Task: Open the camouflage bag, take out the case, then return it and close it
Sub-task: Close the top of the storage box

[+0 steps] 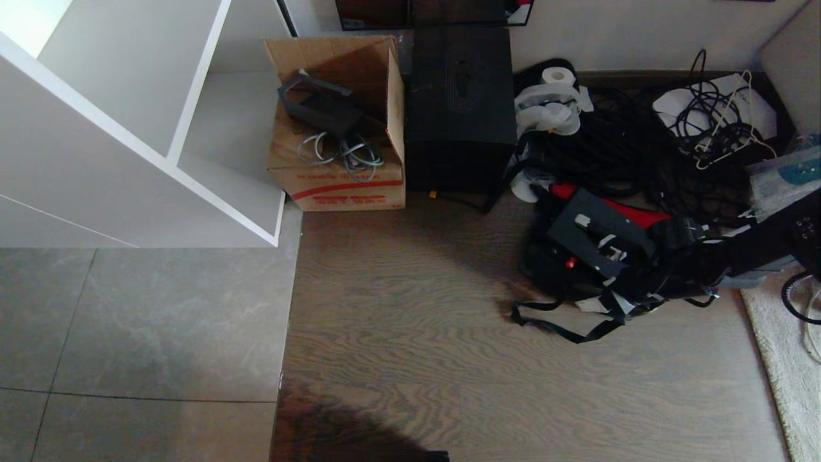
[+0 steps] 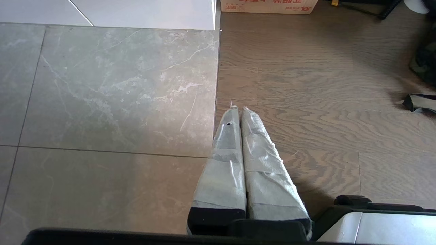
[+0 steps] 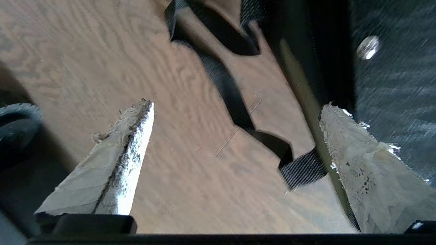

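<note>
The camouflage bag lies open on the wood floor at the right, its red lining showing. The flat black case rests tilted in the opening, with its small red latch facing the front. My right arm reaches in from the right, and my right gripper hangs at the bag's near edge. In the right wrist view this gripper is open over bare floor and the black strap, with the bag's dark side by one finger. My left gripper is shut and parked over the tile-wood seam.
A tall black box and an open cardboard box stand at the back. A white shelf unit fills the left. Tangled cables lie behind the bag, and a pale rug lies at the right. The bag's strap trails onto the floor.
</note>
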Robot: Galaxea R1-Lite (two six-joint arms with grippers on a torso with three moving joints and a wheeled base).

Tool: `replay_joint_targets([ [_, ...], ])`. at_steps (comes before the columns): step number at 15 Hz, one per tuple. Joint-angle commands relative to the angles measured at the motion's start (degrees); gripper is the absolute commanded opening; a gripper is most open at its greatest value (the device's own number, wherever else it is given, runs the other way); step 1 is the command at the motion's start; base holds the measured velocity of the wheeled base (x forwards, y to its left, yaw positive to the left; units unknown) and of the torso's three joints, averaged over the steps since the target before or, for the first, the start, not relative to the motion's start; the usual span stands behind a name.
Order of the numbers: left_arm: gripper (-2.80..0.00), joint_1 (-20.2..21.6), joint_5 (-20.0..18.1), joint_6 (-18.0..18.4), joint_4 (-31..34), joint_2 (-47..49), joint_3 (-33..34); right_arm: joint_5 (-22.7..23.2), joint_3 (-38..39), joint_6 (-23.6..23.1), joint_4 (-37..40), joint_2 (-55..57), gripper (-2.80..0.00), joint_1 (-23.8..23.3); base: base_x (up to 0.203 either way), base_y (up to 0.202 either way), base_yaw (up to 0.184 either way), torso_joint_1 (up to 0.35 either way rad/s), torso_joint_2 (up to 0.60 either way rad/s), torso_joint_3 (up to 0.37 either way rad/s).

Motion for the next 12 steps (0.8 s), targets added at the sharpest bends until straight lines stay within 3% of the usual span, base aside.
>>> replay_joint_targets([
  [1, -2.80, 0.00, 0.01, 0.00, -0.01, -0.02, 0.00, 0.08, -1.15, -0.20, -0.10, 1.84, 0.00, 0.04, 0.000, 0.000, 0.000, 0.000, 0.00, 0.000],
  [10, -2.80, 0.00, 0.01, 0.00, -0.01, -0.02, 0.00, -0.01, -3.79, -1.61, -4.67, 5.79, 0.00, 0.04, 0.000, 0.000, 0.000, 0.000, 0.00, 0.000],
  [12, -2.80, 0.07, 0.01, 0.00, -0.01, -0.02, 0.00, -0.15, -4.59, -4.00, -5.49, 6.96, 0.00, 0.04, 0.000, 0.000, 0.000, 0.000, 0.00, 0.000],
])
